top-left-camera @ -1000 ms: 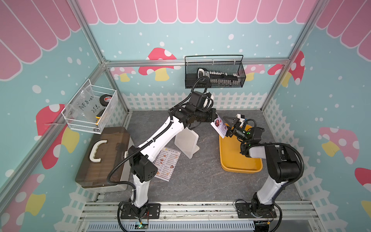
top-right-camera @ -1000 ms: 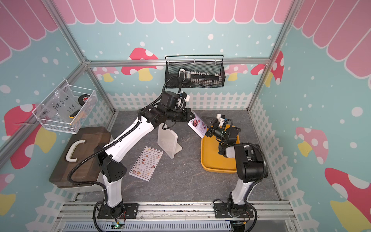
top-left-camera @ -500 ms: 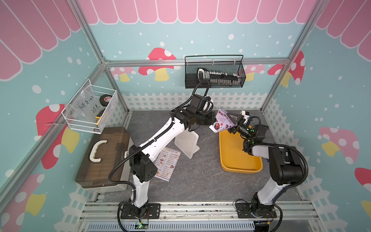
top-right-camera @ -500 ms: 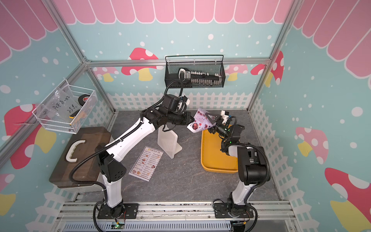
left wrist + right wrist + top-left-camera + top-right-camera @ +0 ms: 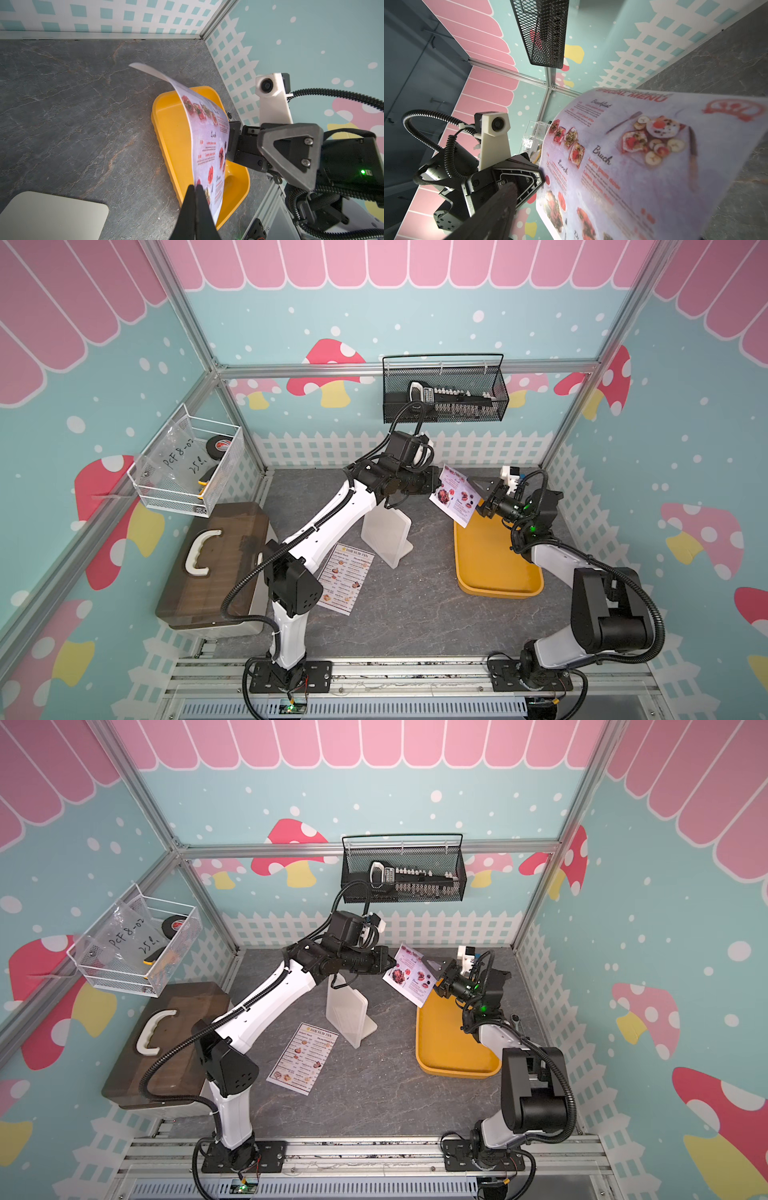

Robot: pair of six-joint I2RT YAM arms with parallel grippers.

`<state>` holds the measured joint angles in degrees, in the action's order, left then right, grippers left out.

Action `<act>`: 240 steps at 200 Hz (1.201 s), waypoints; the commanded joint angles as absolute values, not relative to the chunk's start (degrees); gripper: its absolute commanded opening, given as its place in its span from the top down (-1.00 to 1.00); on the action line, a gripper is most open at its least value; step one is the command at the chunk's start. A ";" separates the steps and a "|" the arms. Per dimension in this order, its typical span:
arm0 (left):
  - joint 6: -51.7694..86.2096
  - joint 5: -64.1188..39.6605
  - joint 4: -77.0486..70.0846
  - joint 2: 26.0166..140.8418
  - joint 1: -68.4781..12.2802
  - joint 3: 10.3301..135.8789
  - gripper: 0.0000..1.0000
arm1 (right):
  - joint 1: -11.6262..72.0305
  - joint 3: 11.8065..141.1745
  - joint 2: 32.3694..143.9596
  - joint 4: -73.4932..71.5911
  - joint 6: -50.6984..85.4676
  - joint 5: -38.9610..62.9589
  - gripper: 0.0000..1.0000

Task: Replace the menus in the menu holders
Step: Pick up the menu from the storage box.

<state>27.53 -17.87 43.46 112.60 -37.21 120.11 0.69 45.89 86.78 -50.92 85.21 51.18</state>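
- Left gripper [image 5: 195, 187]: jaws pressed together on one edge of the SPECIAL MENU sheet [image 5: 207, 135]. The paper hangs in the air past its tips and bows away from them.
- Right gripper [image 5: 481, 495]: jaws spread wide at the sheet's opposite edge, facing the left gripper. I cannot tell whether the paper lies between the fingers; nothing is pinched.
- Yellow tray [image 5: 494, 568] sits under the right gripper and looks empty.
- White menu holder [image 5: 386, 539] stands back along the left forearm, well apart from the sheet, with its back face toward the top views. Whether it holds anything is not visible.
- DIM SUM INN menu [image 5: 348, 578] lies flat on the table just beside the holder, near the left arm's elbow.
- Step, as I judge it: a mid-air handover or re-grip of the SPECIAL MENU before insertion.
- Next move calls for the right jaws closing on the free edge to flatten the bow, then carrying the sheet to the holder's slot edge-first.
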 commanded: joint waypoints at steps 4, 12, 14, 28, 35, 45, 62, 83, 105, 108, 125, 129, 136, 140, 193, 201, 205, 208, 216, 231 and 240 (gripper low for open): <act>25.69 -19.09 43.77 110.40 -37.09 119.57 1.00 | 0.31 47.33 85.16 -46.75 81.01 52.16 -0.75; 25.52 -18.98 43.77 110.16 -37.11 119.21 1.00 | 0.26 47.29 85.12 -46.62 80.95 52.12 -0.75; 25.45 -18.98 43.79 110.09 -37.03 119.12 1.00 | 0.26 47.29 85.09 -46.52 80.90 52.12 -0.74; 25.00 -18.99 44.18 109.55 -36.83 118.62 1.00 | 0.00 47.14 85.18 -46.41 80.68 52.04 -0.72; 24.77 -18.75 44.38 109.26 -36.74 118.34 1.00 | -0.24 47.04 85.12 -46.28 80.43 52.03 -0.70; 24.34 -18.50 44.87 108.85 -36.62 118.05 1.00 | -0.59 47.02 84.87 -45.82 80.02 52.03 -0.66; 24.13 -18.05 45.00 108.29 -36.26 117.18 1.00 | -0.70 47.55 84.01 -42.74 77.77 51.94 -0.58; 24.10 -18.28 44.83 108.45 -36.04 116.99 1.00 | -0.70 48.16 82.76 -39.57 75.58 51.85 -0.49; 24.13 -18.02 44.74 108.89 -36.01 117.11 1.00 | -0.70 48.34 81.85 -37.54 74.20 51.78 -0.37; 24.09 -18.01 44.74 108.90 -36.00 117.12 1.00 | -0.70 48.38 81.75 -37.35 74.03 51.77 -0.37; 24.17 -17.59 44.74 108.90 -36.01 116.99 1.00 | -0.70 48.30 81.62 -37.33 73.92 51.60 -0.29; 24.13 -17.45 44.78 108.90 -35.95 116.98 1.00 | -0.70 48.25 81.51 -37.35 73.94 51.46 -0.29; 24.15 -17.36 44.74 108.85 -35.82 116.83 1.00 | -0.70 48.20 81.35 -37.36 73.91 51.27 -0.28; 24.21 -17.40 44.69 108.79 -35.78 116.79 1.00 | -0.70 48.17 81.27 -37.33 73.89 51.19 -0.28; 24.97 -17.96 43.25 107.89 -35.34 115.09 1.00 | -0.79 48.22 80.31 -38.51 74.34 49.83 -0.12; 24.96 -18.01 43.15 107.80 -35.40 115.02 1.00 | -0.79 48.21 80.13 -38.49 74.42 49.66 -0.10; 24.97 -17.97 43.00 107.84 -35.39 114.92 1.00 | -0.80 48.21 80.12 -38.43 74.44 49.66 -0.08; 24.96 -17.99 42.98 107.83 -35.37 114.88 1.00 | -0.79 48.21 80.02 -38.45 74.39 49.58 -0.06; 25.03 -17.96 42.81 107.80 -35.33 114.71 1.00 | -0.79 48.11 79.82 -38.48 74.44 49.48 0.01; 25.05 -17.93 42.63 107.78 -35.33 114.64 1.00 | -0.78 47.91 79.44 -38.37 74.24 49.48 0.07; 25.05 -17.91 42.50 107.75 -35.30 114.53 1.00 | -0.81 47.69 79.26 -38.23 74.21 49.46 0.07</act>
<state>25.28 -17.80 43.42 109.97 -35.64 115.26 -0.56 46.92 81.17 -37.26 74.28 49.89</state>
